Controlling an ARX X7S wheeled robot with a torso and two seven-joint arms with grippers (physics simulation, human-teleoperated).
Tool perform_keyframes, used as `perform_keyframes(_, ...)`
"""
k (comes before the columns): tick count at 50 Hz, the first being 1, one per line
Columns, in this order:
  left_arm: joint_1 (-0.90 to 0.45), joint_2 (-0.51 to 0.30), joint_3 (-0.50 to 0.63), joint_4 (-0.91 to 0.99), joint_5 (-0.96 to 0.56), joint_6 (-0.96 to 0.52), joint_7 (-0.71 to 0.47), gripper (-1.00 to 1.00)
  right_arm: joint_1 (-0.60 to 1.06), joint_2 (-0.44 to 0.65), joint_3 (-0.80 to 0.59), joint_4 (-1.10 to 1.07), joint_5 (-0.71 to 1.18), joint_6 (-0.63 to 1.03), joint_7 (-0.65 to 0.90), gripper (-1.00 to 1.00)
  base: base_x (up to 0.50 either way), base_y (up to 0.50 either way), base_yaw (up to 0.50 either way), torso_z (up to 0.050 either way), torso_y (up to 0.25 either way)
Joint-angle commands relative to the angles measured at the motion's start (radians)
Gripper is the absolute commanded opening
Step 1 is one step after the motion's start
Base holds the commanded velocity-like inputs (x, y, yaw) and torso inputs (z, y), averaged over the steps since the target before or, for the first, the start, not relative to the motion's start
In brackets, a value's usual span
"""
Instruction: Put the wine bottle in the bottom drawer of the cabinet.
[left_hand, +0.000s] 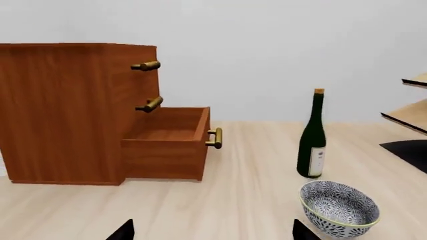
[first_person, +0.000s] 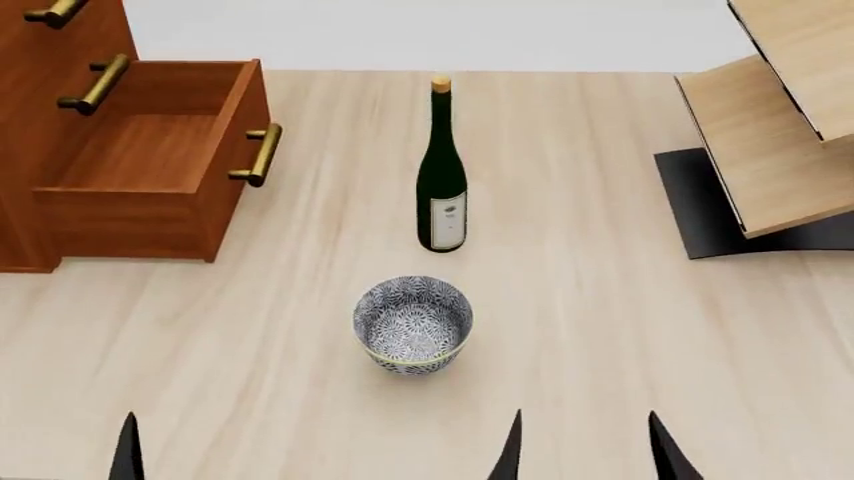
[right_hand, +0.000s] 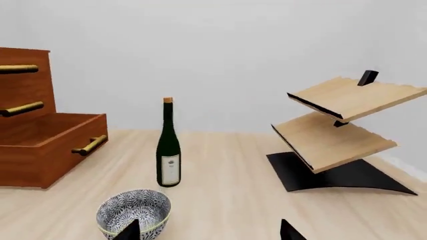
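The wine bottle (first_person: 442, 170) stands upright at twelve o'clock from the bowl (first_person: 412, 325); the bottom drawer (first_person: 147, 170) sits open at ten. Both grippers show wide, empty fingers. The right gripper (right_hand: 209, 232) should clear the bowl and grasp low on the bottle.

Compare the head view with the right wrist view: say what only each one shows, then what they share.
Only the head view shows fingertips of both grippers, left gripper and right gripper, and looks down into the bowl.

Only the right wrist view shows the rack whole, with two tilted shelves on a black base, and the wall behind.

Both show the wine bottle standing upright on the table, the bowl in front of it, and the cabinet with its bottom drawer pulled open and empty.
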Motion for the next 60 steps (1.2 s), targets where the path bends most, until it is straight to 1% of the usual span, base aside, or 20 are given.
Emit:
perform_keyframes(1, 0.054, -0.071, -0.026, 0.336, -0.076, -0.217, -0.017, 1.0, -0.014, 0.04, -0.009, -0.269, 0.004, 0.196, 0.038, 1.0, 0.0, 0.0, 0.0, 0.0, 0.0)
perform_keyframes(5, 0.063, -0.096, -0.016, 0.44, -0.077, -0.276, -0.058, 1.0, -0.016, 0.044, -0.012, -0.36, 0.011, 0.251, 0.05, 1.0, 0.0, 0.0, 0.0, 0.0, 0.0)
perform_keyframes(6, 0.059, -0.113, -0.022, 0.441, -0.125, -0.275, -0.081, 1.0, -0.016, 0.047, -0.015, -0.376, 0.011, 0.26, 0.051, 1.0, 0.0, 0.0, 0.0, 0.0, 0.0)
perform_keyframes(7, 0.053, -0.135, -0.047, 0.442, -0.23, -0.267, -0.104, 1.0, -0.016, 0.051, -0.021, -0.386, 0.004, 0.263, 0.055, 1.0, 0.0, 0.0, 0.0, 0.0, 0.0)
perform_keyframes(13, 0.016, -0.437, 0.101, 0.442, -0.454, -0.096, -0.462, 1.0, -0.029, 0.063, -0.032, -0.425, -0.005, 0.273, 0.065, 1.0, 0.0, 0.0, 0.0, 0.0, 0.0)
perform_keyframes(17, -0.075, -0.667, 0.31, 0.442, -0.533, 0.086, -0.703, 1.0, -0.036, 0.075, -0.047, -0.458, -0.021, 0.282, 0.076, 1.0, 0.0, 0.0, 0.0, 0.0, 0.0)
perform_keyframes(20, -0.225, -0.83, 0.56, 0.442, -0.549, 0.244, -0.868, 1.0, -0.037, 0.081, -0.05, -0.483, -0.021, 0.293, 0.083, 1.0, 0.0, 0.0, 0.0, 0.0, 0.0)
perform_keyframes(24, -0.501, -0.954, 0.934, 0.442, -0.528, 0.384, -1.035, 1.0, -0.033, 0.112, -0.047, -0.496, 0.049, 0.282, 0.12, 1.0, 0.0, 0.0, 0.0, 0.0, 0.0)
perform_keyframes(25, -0.538, -0.962, 0.997, 0.442, -0.558, 0.461, -0.995, 1.0, -0.034, 0.113, -0.017, -0.496, 0.125, 0.271, 0.129, 1.0, 0.0, 0.0, 0.0, 0.0, 0.0)
perform_keyframes(26, -0.564, -0.976, 1.042, 0.442, -0.579, 0.519, -0.97, 1.0, -0.032, 0.133, -0.022, -0.496, 0.127, 0.271, 0.151, 1.0, 0.0, 0.0, 0.0, 0.0, 0.0)
perform_keyframes(28, -0.675, -1.007, 1.165, 0.442, -0.523, 0.509, -1.061, 1.0, -0.029, 0.176, -0.049, -0.496, 0.145, 0.253, 0.204, 1.0, 0.0, 0.0, 0.0, 0.0, 0.0)
perform_keyframes(31, -0.824, -1.024, 1.346, 0.442, -0.521, 0.573, -1.104, 1.0, -0.002, 0.293, -0.113, -0.496, 0.237, 0.205, 0.351, 1.0, 0.0, 0.0, 0.0, 0.0, 0.0)
perform_keyframes(34, -0.926, -1.026, 1.463, 0.442, -0.506, 0.586, -1.154, 1.0, 0.083, 0.459, -0.256, -0.496, 0.33, 0.151, 0.565, 1.0, 0.0, 0.0, 0.0, 0.0, 0.0)
perform_keyframes(38, -1.048, -1.026, 1.611, 0.442, -0.483, 0.621, -1.199, 1.0, 0.222, 0.618, -0.448, -0.496, 0.423, 0.065, 0.776, 1.0, 0.0, 0.0, 0.0, 0.0, 0.0)
perform_keyframes(42, -1.195, -1.024, 1.789, 0.442, -0.453, 0.662, -1.254, 1.0, 0.332, 0.694, -0.59, -0.496, 0.468, 0.008, 0.891, 1.0, 0.0, 0.0, 0.0, 0.0, 0.0)
perform_keyframes(47, -1.389, -0.993, 2.02, 0.442, -0.424, 0.712, -1.333, 1.0, 0.413, 0.728, -0.696, -0.495, 0.481, -0.016, 0.957, 1.0, 0.0, 0.0, 0.0, 0.0, 0.0)
perform_keyframes(48, -1.358, -1.015, 1.962, 0.442, -0.429, 0.647, -1.34, 1.0, 0.423, 0.731, -0.708, -0.494, 0.484, -0.02, 0.962, 1.0, 0.0, 0.0, 0.0, 0.0, 0.0)
perform_keyframes(49, -1.335, -1.004, 1.94, 0.442, -0.424, 0.633, -1.34, 1.0, 0.434, 0.732, -0.716, -0.494, 0.492, -0.022, 0.965, 1.0, 0.0, 0.0, 0.0, 0.0, 0.0)
perform_keyframes(51, -1.341, -0.991, 1.964, 0.442, -0.42, 0.686, -1.339, 1.0, 0.426, 0.737, -0.709, -0.482, 0.509, -0.072, 0.955, 1.0, 0.0, 0.0, 0.0, 0.0, 0.0)
perform_keyframes(60, -1.364, -0.991, 1.982, 0.442, -0.427, 0.698, -1.339, 1.0, 0.444, 0.727, -0.733, -0.477, 0.497, -0.053, 0.961, 1.0, 0.0, 0.0, 0.0, 0.0, 0.0)
